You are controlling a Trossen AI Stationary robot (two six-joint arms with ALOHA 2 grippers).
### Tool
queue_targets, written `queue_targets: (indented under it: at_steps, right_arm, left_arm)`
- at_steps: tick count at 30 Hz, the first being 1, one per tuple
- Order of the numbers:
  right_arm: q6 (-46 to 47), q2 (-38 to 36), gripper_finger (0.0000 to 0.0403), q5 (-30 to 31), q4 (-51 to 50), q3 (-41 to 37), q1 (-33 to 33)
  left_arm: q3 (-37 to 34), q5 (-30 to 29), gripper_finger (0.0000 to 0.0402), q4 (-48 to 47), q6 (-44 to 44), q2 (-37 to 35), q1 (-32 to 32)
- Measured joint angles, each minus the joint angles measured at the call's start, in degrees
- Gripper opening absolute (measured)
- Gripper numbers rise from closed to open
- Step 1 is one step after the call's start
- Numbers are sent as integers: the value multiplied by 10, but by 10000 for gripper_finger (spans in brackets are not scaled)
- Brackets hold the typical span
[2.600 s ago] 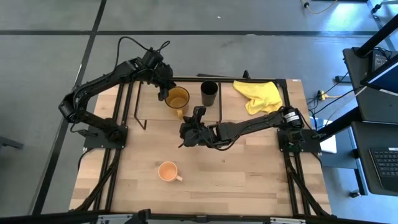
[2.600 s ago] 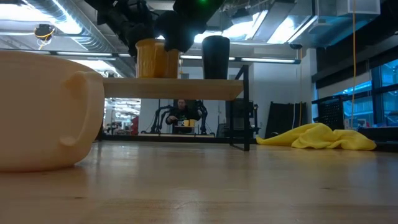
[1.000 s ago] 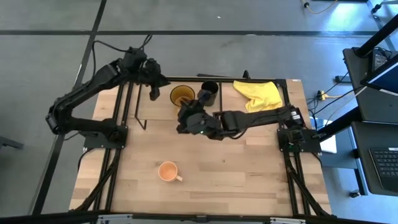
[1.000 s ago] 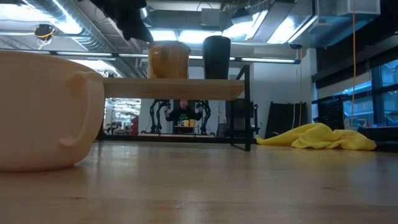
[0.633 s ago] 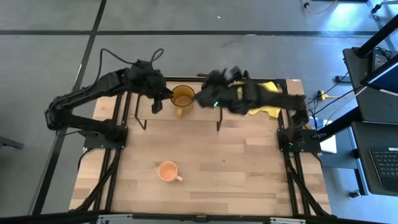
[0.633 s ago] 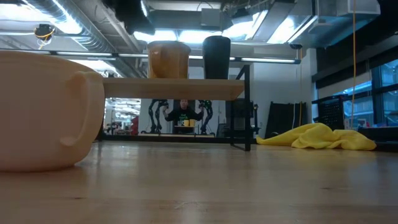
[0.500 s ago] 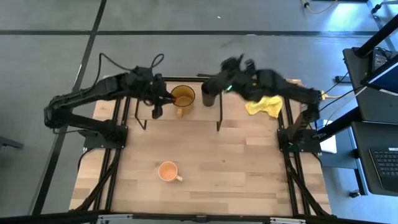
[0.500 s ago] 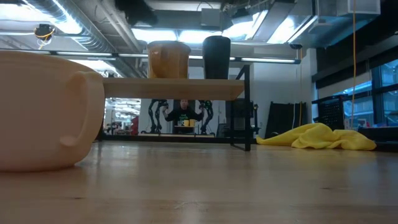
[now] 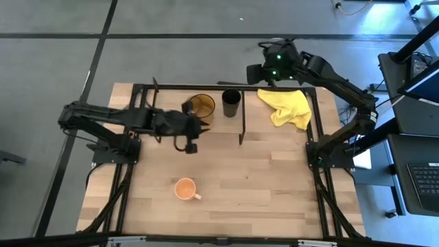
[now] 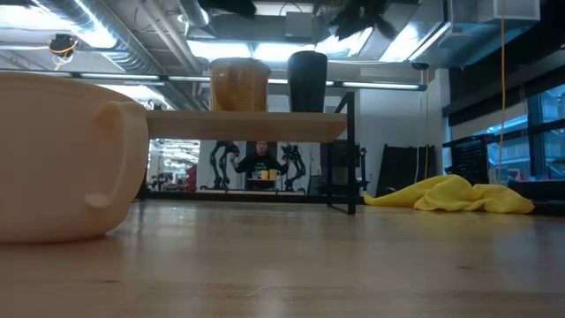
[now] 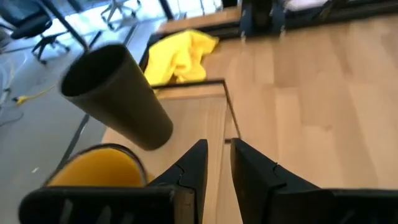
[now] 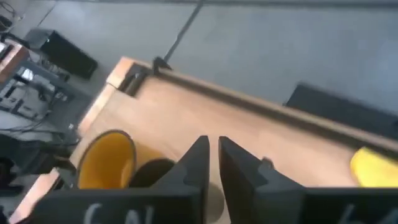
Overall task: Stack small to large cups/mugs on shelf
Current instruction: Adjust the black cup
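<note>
The black cup (image 9: 231,101) and the amber mug (image 9: 201,105) stand side by side on the shelf (image 10: 177,126), each upright on its base. They also show in the low view, the black cup (image 10: 306,81) to the right of the amber mug (image 10: 240,85). The peach mug (image 9: 185,189) stands upright on the table near the front. My left gripper (image 9: 202,125) is slightly open and empty just near-side of the amber mug (image 11: 93,171). My right gripper (image 9: 257,72) is shut and empty, raised high over the table's far edge.
A yellow cloth (image 9: 288,106) lies crumpled at the table's far right, right of the shelf. The shelf's black rods (image 9: 241,127) stand between the cups and the open wooden table top (image 9: 260,178). The peach mug fills the low view's left (image 10: 62,159).
My left gripper has come from over the shelf's far left toward the near side and right, ending beside the amber mug. My right gripper has swung up from the table's middle, past the black cup, to the far edge. The amber mug has moved slightly right, toward the black cup; the other cups have stayed put.
</note>
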Motion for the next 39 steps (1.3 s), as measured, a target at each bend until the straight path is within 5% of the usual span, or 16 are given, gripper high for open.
queue_targets:
  at_steps: [10,20,30,39]
  right_arm:
    - [36,0,7,-124,96,-133,-64]
    - [49,0,6,-188,185,-229,-86]
    - [76,1,4,-234,311,-291,-85]
    - [61,40,2,-260,320,-292,-78]
  left_arm:
    - [43,-109,61,17,33,115,-33]
    - [108,-111,40,16,40,201,-11]
    - [112,-105,39,13,34,210,-9]
    - [113,-105,39,12,18,210,-8]
